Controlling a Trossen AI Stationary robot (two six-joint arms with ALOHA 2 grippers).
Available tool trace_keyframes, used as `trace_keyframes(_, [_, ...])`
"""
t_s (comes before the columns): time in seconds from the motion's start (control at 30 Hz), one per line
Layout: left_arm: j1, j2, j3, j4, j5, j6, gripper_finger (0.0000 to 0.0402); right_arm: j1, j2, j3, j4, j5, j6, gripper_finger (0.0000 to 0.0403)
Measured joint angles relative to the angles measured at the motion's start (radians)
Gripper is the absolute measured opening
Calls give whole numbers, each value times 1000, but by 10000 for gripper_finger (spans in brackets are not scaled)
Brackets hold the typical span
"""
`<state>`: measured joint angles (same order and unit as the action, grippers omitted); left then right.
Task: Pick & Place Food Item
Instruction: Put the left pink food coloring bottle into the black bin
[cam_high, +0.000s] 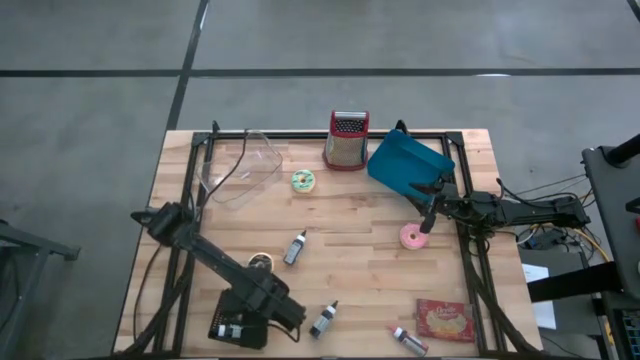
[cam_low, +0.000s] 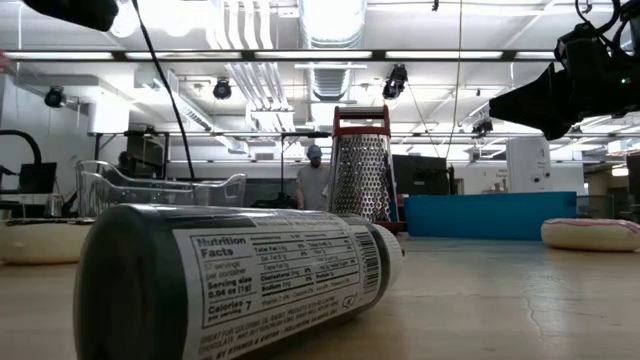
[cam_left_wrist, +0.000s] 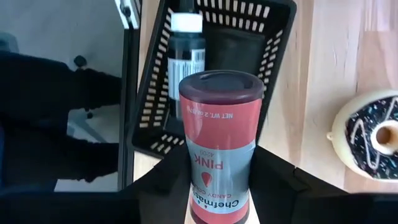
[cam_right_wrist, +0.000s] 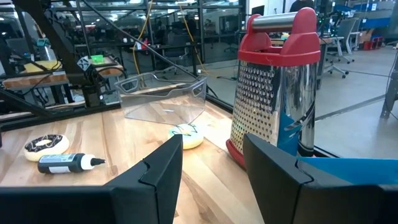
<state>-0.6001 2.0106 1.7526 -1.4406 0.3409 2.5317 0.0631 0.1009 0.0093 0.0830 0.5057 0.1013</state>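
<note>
Gripping the pink-labelled candy colour bottle, the left end effector (cam_left_wrist: 217, 186) is clamped on its sides, long axis pointing toward the black basket (cam_left_wrist: 273, 37) directly ahead at the worktop's near-left corner. Right end effector (cam_right_wrist: 211, 168) waits apart, far off.

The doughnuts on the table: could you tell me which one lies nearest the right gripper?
The pink-iced doughnut, just below the right gripper. The green-iced doughnut and the chocolate doughnut lie much farther left.

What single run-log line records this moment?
left gripper: shut on pink bottle | above black basket | right gripper: open, idle
</note>
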Motion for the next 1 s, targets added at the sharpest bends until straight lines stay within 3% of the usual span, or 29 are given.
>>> trace_keyframes(0.4, [-86,0,-69,26,-108,-112,140,0,0,0,0,0,0,164])
trace_keyframes(0.8, [-127,-52,-152,58,-108,-157,140,0,1,0,0,0,0,164])
trace_keyframes(1.0, [-151,-115,-249,176,-102,-181,140,0,1,0,0,0,0,164])
